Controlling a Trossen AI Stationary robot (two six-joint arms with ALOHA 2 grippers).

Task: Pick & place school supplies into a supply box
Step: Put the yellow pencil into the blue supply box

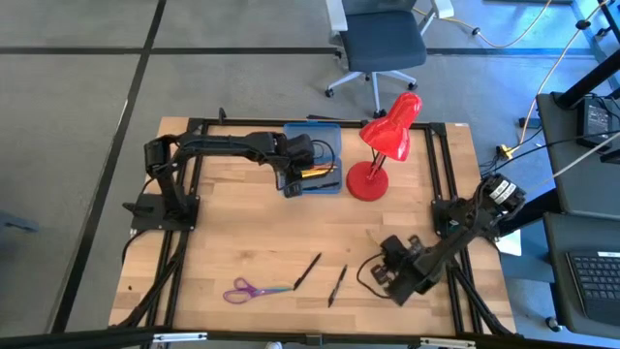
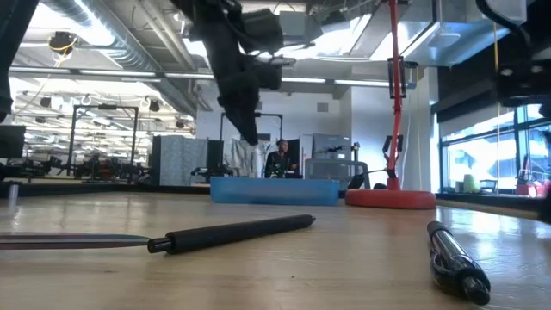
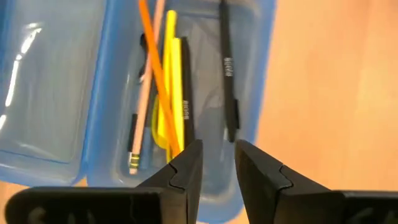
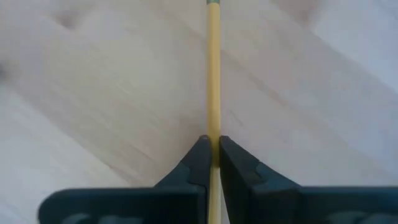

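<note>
The translucent blue supply box (image 1: 329, 134) lies open at the table's far middle. In the left wrist view, the box (image 3: 93, 124) holds an orange pencil (image 3: 158, 74), yellow pencils (image 3: 171, 93), a tan pencil (image 3: 144, 112) and two black pens (image 3: 229, 81). My left gripper (image 3: 217, 155) hovers open over its near end (image 1: 289, 182). My right gripper (image 1: 386, 271) is near the table's right front, shut on a yellow pencil (image 4: 213, 74). Purple-handled scissors (image 1: 247, 289) and two black pens (image 1: 308, 271) (image 1: 337, 284) lie flat on the near table. My right gripper pinches the yellow pencil's shaft (image 4: 213, 127) between its two fingers (image 4: 200, 155). The pencil runs along the fingers and reaches well past their tips. Whether its far end rests on the table, I cannot tell.
A red desk lamp (image 1: 386, 145) stands right of the box, its base (image 2: 392, 199) on the wood. The low view shows one black pen (image 2: 232, 232) and another pen (image 2: 456, 258) close by. Bare wood lies between the box and the near items.
</note>
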